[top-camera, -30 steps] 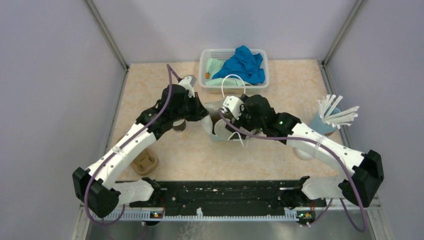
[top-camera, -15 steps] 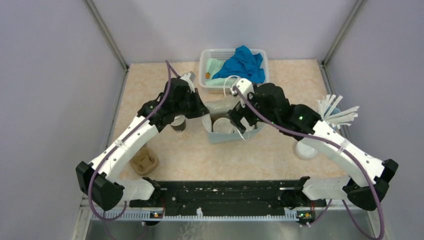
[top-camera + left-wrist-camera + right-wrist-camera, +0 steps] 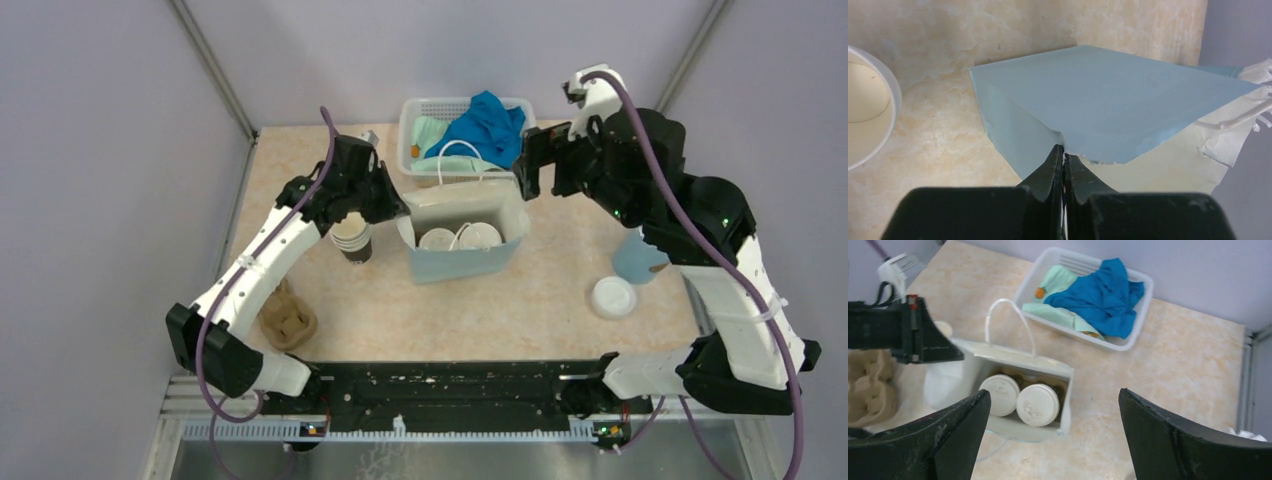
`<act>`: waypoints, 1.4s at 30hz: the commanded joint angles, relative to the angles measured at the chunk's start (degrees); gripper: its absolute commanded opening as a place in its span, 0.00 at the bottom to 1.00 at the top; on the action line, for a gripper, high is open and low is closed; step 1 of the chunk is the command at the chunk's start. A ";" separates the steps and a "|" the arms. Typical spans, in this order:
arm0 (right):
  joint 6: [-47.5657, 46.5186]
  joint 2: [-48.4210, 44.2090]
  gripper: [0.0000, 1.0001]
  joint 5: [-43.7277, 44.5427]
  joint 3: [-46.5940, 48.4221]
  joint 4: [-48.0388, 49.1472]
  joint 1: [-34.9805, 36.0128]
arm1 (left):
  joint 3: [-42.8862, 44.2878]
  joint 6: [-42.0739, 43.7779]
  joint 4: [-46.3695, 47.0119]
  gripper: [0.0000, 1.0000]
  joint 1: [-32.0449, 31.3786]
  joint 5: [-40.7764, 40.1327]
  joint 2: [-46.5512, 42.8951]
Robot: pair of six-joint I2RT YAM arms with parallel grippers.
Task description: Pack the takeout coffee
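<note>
Now that your right arm has risen out of the bag and swung back toward the far right corner of the tabletop (image 3: 540, 305), the light blue paper bag (image 3: 465, 262) stands uncovered in the middle, just in front of the white basket (image 3: 408, 125) at the far edge. A second ago the right end effector (image 3: 538, 168) was down in the bag's mouth. It now hangs high above, fingers spread wide and holding nothing.

Two lidded coffee cups (image 3: 999, 388) sit upright side by side inside the bag, their round white lids close together. Your left end effector (image 3: 1063, 156) has not let go. Its fingers are pressed together on the bag's left rim, pinching the paper and keeping the mouth open.

Outside the bag, a stack of open cups (image 3: 352, 238) stands just to its left. A loose white lid (image 3: 612, 297) lies toward the right edge, and a brown pulp tray (image 3: 288, 322) rests by the near left corner.

Judging from this, the drop into the bag looks complete and the right arm is free for its next fetch. Whether the loose lid and open cups are also meant for packing cannot be told from here. Keep the left pinch steady, since pulling the rim could tear the thin paper or tip the bag.
</note>
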 commanded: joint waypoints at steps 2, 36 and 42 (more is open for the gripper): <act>4.25 1.43 0.98 4.27 2.16 -9.39 -7.44 | 3.92 0.15 0.57 0.19 2.17 3.19 1.36; 4.53 1.73 0.62 -7.84 -22.17 -9.21 -53.91 | 5.00 33.93 -1.06 0.93 -0.25 4.94 -15.20; -0.24 1.78 0.63 -5.88 -28.23 -8.23 -53.96 | 5.24 36.39 -1.28 0.95 -3.76 0.45 -15.16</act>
